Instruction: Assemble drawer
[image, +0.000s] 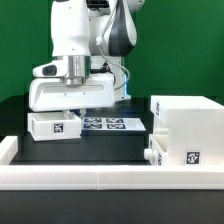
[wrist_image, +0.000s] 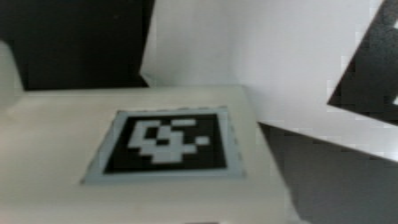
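Our hand (image: 68, 111) is down at a small box (image: 55, 127) on the exterior view's left; we cannot tell its opening. The large case (image: 190, 120) stands well apart, so we judge this box is not yet inserted.

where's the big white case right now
The big white case stands at the exterior view's right, beside the marker board, behind the low white rail.

no readable text, only square tags (wrist_image: 166, 143)
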